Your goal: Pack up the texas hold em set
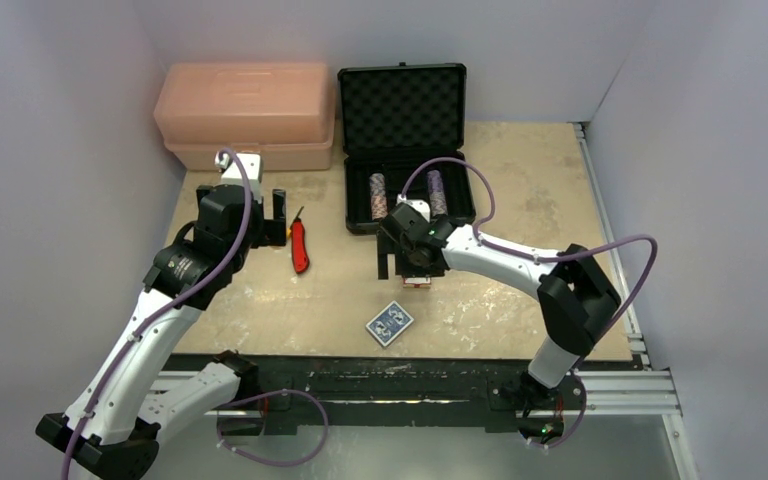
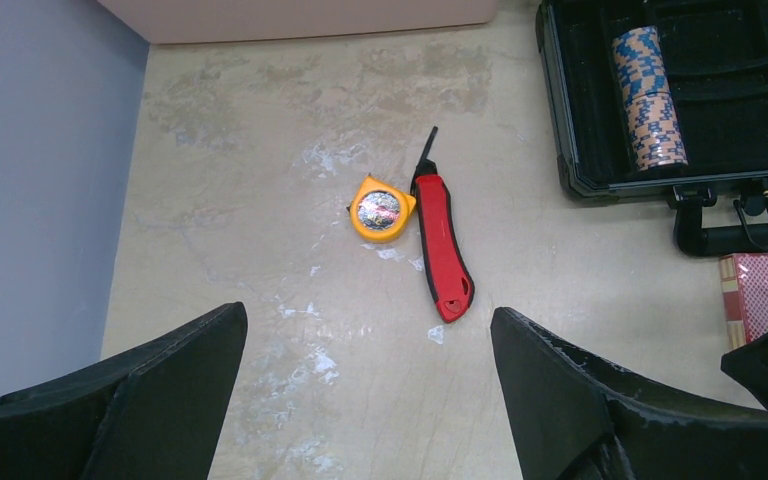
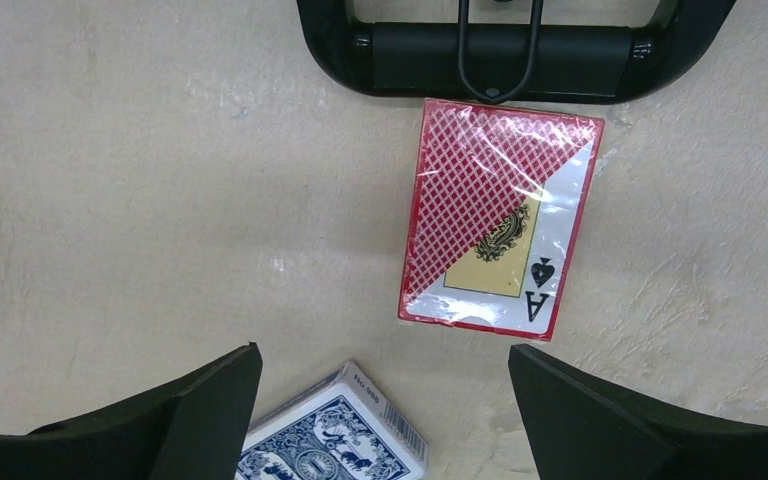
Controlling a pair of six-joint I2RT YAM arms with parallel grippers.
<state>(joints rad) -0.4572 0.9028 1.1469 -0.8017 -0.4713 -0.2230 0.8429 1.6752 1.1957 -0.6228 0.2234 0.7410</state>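
Note:
The black briefcase lies open at the back, its foam lid up. Two striped chip stacks lie in its tray; one also shows in the left wrist view. The red card deck lies flat on the table just in front of the case handle. The blue card deck lies nearer the front edge. My right gripper is open and empty above the table, over the red deck. My left gripper is open and empty, left of the case.
A pink plastic toolbox stands at the back left. A red utility knife and a yellow tape measure lie on the table ahead of my left gripper. Walls close in the left, back and right sides.

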